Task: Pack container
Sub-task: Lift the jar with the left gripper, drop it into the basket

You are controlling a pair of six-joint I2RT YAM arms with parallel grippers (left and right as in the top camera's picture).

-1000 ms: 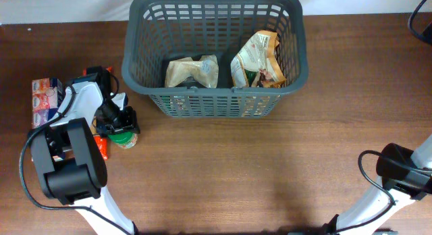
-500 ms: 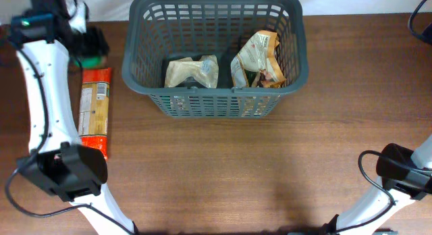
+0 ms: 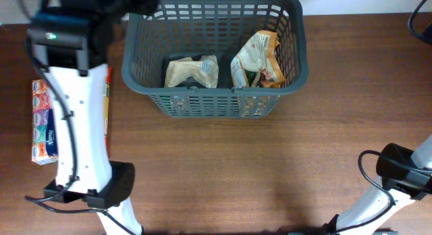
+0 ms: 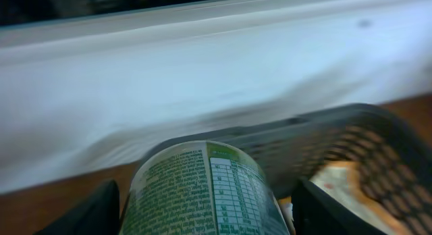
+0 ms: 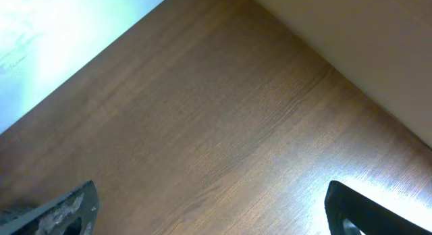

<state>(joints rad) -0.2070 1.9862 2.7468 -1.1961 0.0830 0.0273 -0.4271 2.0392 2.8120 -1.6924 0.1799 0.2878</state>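
The container [image 3: 216, 104], a dark grey basket with slotted sides, stands at the far middle of the table. In the left wrist view its rim [image 4: 351, 117] lies just ahead and to the right. My left gripper [image 4: 206, 211] is shut on a green-labelled can [image 4: 202, 188], held high in the air. Overhead, the left gripper [image 3: 135, 1] hovers by the basket's far left corner, and the can is hidden beneath it. My right gripper [image 5: 212, 215] stands open over bare wood, with nothing between its fingers.
A beige bag [image 3: 192, 71] and a printed snack bag [image 3: 258, 59] lie inside the basket. A tissue pack [image 3: 44, 123] lies at the left edge. An orange packet [image 3: 106, 93] shows partly behind the raised left arm. The right arm [image 3: 403, 169] rests at the near right.
My left gripper has lifted the can off the table at the left, carrying it far and right to the basket's left corner. The tissue pack is uncovered. The right arm has not moved.
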